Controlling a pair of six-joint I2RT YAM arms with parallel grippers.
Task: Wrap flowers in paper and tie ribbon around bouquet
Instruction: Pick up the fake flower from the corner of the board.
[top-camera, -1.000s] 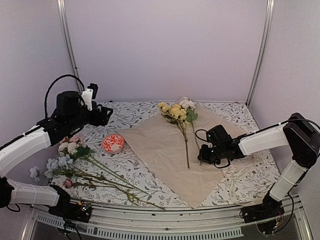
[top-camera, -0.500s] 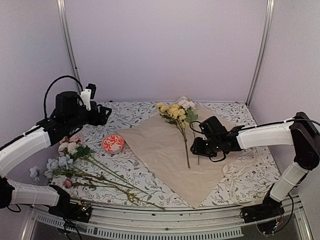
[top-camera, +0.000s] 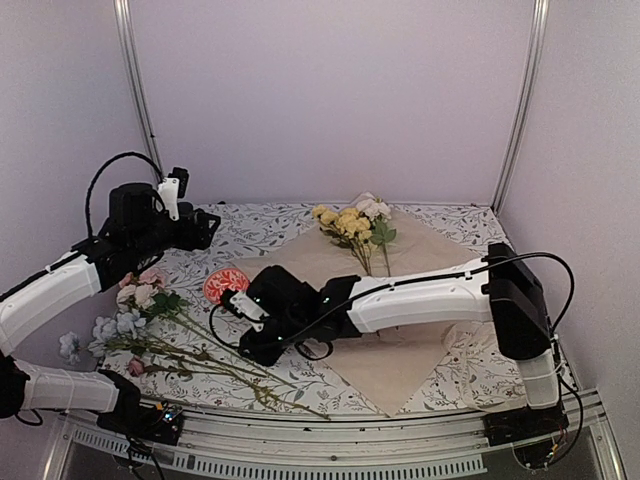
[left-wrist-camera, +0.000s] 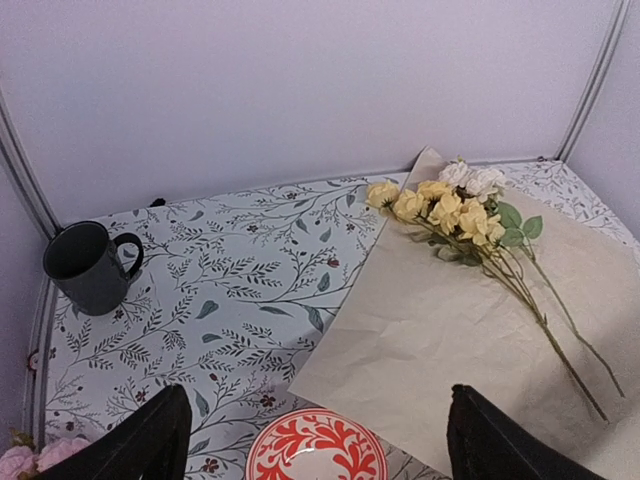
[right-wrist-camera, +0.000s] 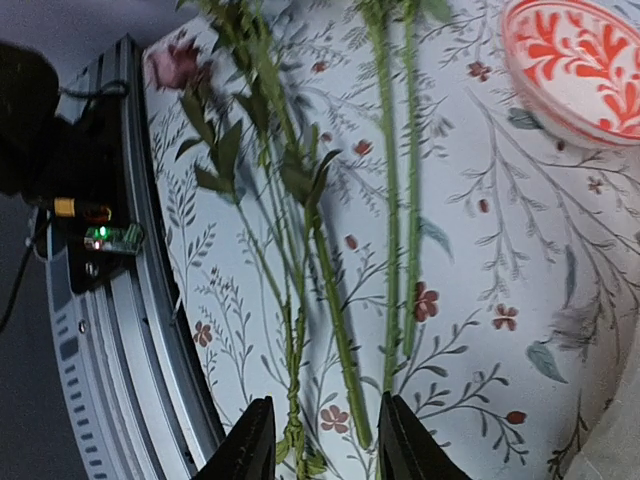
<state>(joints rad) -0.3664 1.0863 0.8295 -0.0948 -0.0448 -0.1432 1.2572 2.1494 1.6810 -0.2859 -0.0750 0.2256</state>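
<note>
**Right end effector spread over loose stems, arm covering much of the paper**

In the overhead view the right arm is lying stretched across the counter (left-wrist-camera: 240, 270). It is hiding the middle of the paper (top-camera: 395, 375) and the lower stems of the yellow and white flowers (top-camera: 350, 225). Only the sheet's near corner, far edge and right side are showing there. The left wrist view is showing that bunch whole, resting on the paper's far part.

The right end effector (right-wrist-camera: 325, 450) is sitting low over the stems (right-wrist-camera: 395, 200) of the loose flowers (top-camera: 135, 310). Its fingers are standing apart, with a few stems passing through the gap. The fingertips are showing just above the lower edge of the picture, but contact cannot be judged. The red-and-white dish (right-wrist-camera: 580, 60) is being cropped in both wrist views.

The left end effector (left-wrist-camera: 320, 440) is hovering high at the left, spread wide and gripping nothing.

The loose stems' ends are lying near the metal rail (right-wrist-camera: 150, 330) at the counter's near edge. Patterned cloth is stretching between the dark mug (left-wrist-camera: 85, 265) in the far left corner and the paper's left edge, and the dish is sitting just beside that edge.

The yellow and white flowers are pointing their blooms at the far wall, their long axis running back toward the near edge. The loose pink and pale blue flowers are lying off the paper with their blooms at the left edge. Their long stems are slanting rightward and nearer.
</note>
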